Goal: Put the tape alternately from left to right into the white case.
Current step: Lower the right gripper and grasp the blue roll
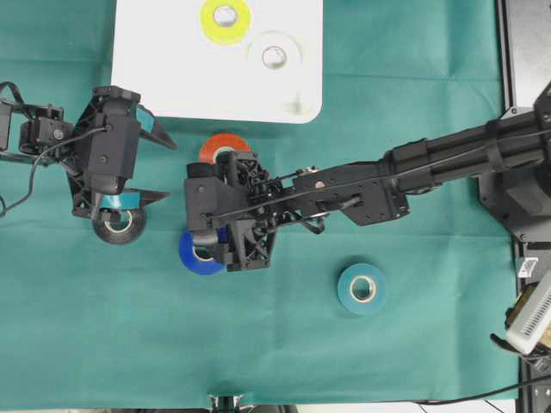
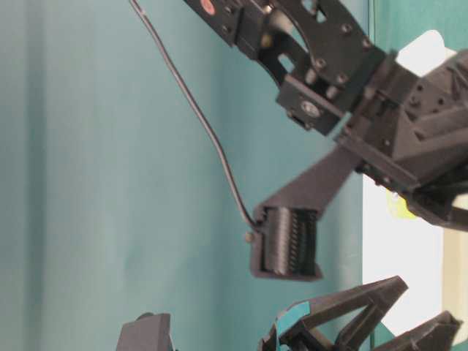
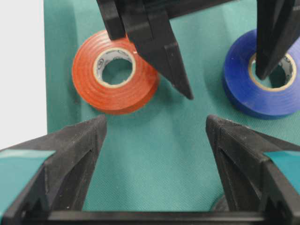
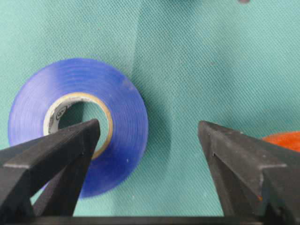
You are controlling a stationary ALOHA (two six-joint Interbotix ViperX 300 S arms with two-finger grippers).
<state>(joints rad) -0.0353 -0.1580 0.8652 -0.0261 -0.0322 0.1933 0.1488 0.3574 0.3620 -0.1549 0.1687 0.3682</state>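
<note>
**Right arm lines up on blue roll as 2 tapes wait in the case**

The right gripper (image 1: 200,231) hangs with its jaws spread wide and empty above the green cloth (image 1: 413,86), reaching across the middle of the table. Seen from its wrist camera, 1 finger (image 4: 61,145) sits over the pale core of the blue tape (image 4: 77,124) while the other (image 4: 243,159) stands well clear on bare cloth, with the red-orange tape (image 4: 283,140) just past it. To take the blue roll cleanly, the jaws look to need shifting sideways so the wall of the roll sits squarely between them, then lowering before closing; drifting toward the red-orange roll risks nudging it.

The left gripper (image 1: 151,163) is also spread open and holds nothing, parked on the far side of the red-orange tape from the right arm, with the black tape (image 1: 118,225) directly beneath its body.

The white case (image 1: 155,69) lies beyond the red-orange tape, toward the top of the table. It holds 2 rolls lying flat: the yellow tape (image 1: 225,19) at its far edge and the white tape (image 1: 274,55) just beside it. The teal tape (image 1: 362,289) rests alone on the cloth, well apart from the red-orange tape.
</note>
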